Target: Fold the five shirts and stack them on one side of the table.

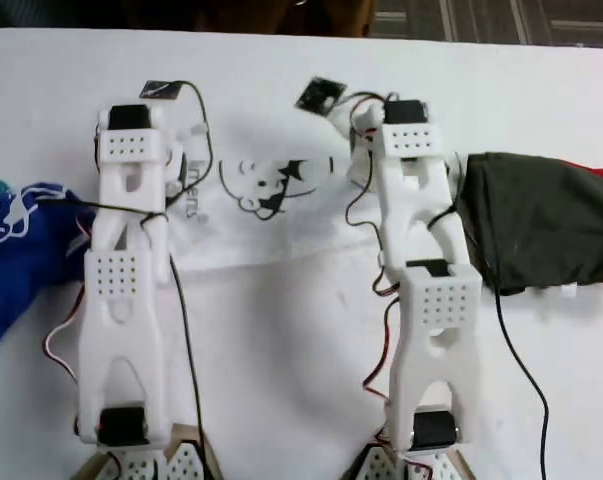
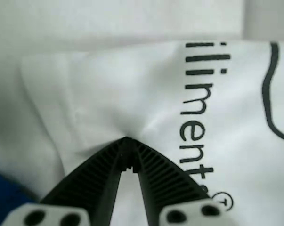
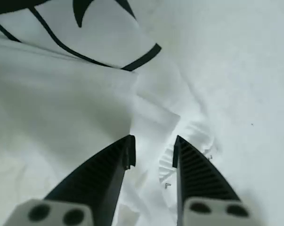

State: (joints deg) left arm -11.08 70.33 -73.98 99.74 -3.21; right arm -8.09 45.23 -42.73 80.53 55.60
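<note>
The white shirt [image 1: 281,228] lies flat between the arms. The left gripper [image 2: 128,157] is pinched closed on its edge, while the right gripper [image 3: 152,151] straddles the opposite edge with its jaws partly open (probably readying a two-handed fold).

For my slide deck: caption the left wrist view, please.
The left end effector pinches a pucker of the white shirt beside its black lettering.

Crumpled blue shirt [image 1: 21,260] left, white printed shirt [image 1: 271,215] in the middle, dark green shirt [image 1: 541,220] right.
</note>
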